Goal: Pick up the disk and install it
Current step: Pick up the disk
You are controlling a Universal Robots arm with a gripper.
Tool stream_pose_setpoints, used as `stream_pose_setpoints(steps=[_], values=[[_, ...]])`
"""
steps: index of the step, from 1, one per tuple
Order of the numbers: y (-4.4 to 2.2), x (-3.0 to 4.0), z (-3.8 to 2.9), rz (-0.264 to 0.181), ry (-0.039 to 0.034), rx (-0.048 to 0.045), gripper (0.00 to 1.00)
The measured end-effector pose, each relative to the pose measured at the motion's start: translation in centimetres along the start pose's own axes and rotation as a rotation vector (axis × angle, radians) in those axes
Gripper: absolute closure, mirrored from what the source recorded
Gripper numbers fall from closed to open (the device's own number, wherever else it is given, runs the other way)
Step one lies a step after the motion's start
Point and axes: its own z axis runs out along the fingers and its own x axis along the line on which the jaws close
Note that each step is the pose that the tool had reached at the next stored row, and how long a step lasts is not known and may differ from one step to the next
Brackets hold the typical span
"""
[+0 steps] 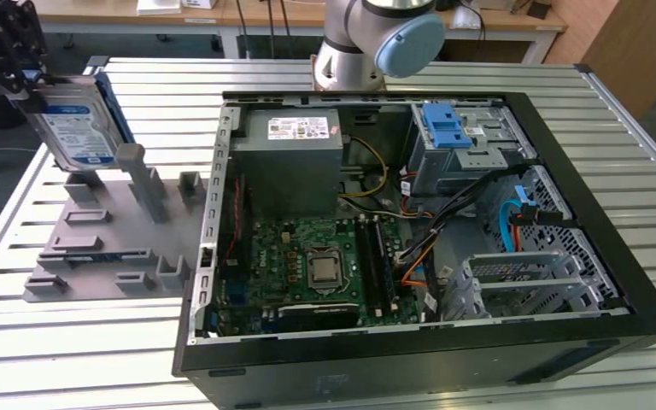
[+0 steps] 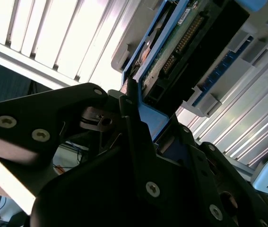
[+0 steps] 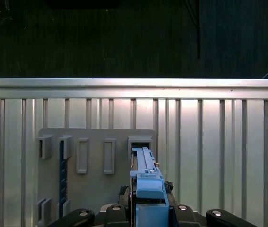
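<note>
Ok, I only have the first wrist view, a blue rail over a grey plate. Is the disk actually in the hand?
Observer: Yes. In the exterior view the hand grips the disk by its top end, near upright.
Operator: Is it out of the grey holder?
Observer: Its lower edge hangs just over the grey holder's posts. I cannot tell whether it is clear of them.
Operator: Where is the computer?
Observer: The open computer case lies at the exterior view's right of the holder.
</note>
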Motion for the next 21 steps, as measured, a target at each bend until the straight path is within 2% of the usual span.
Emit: stream_pose_setpoints(steps=[21], values=[[0.00,0.01,-1.46,-0.001,0.0000,0.0002,0.64]])
